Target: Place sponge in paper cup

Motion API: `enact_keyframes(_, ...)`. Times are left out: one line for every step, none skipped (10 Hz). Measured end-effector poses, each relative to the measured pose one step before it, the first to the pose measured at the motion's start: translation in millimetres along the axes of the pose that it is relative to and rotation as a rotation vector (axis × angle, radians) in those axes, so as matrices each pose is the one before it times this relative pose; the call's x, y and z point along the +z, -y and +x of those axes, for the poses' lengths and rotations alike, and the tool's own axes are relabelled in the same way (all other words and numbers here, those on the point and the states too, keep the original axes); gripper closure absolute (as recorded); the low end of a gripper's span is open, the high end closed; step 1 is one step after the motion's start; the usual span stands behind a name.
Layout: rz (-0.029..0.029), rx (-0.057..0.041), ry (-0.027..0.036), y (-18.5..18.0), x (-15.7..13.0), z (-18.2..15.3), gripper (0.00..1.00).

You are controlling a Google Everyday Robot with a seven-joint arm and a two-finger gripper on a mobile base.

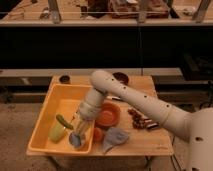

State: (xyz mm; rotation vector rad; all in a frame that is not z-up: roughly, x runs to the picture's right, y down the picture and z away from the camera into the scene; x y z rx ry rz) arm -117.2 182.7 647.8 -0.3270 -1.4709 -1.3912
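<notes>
The wooden bench (150, 142) carries a yellow tray (42, 125), and my white arm (135, 97) reaches down over its right side. Beside the tray sits an orange-red bowl (109, 114), with a pale grey-blue cloth (115, 137) near it. In the tray lie a light green cup (56, 132) and a thin green vegetable (64, 121). My gripper (77, 135) hangs low in the tray over the paper cup (76, 140); my fingers are apart, but I cannot tell where the sponge is.

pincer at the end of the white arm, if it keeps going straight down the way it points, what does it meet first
Most likely the floor of the yellow plastic tray: the pincer points down into its near right corner, just right of the light green cup. Depth is unclear.
</notes>
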Motion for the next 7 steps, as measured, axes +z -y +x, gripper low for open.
enact_keyframes(0.00439,0.00293,-0.00333,-1.00,-0.71,-0.14,0.38)
enact_keyframes(0.00631,0.00169,-0.00505,0.00,-1.02,-0.08,0.30)
enact_keyframes(0.00269,0.00299,-0.00180,-1.42,-0.60,-0.23,0.24)
enact_keyframes(-0.00018,-0.00063,0.00038,0.35,0.17,0.07,0.24)
enact_keyframes(-0.00055,-0.00146,0.00107,0.75,0.44,0.16,0.24)
enact_keyframes(0.00008,-0.00115,0.00072,0.52,0.29,0.00,0.24)
enact_keyframes(-0.00003,0.00024,-0.00028,-0.10,-0.11,0.00,0.24)
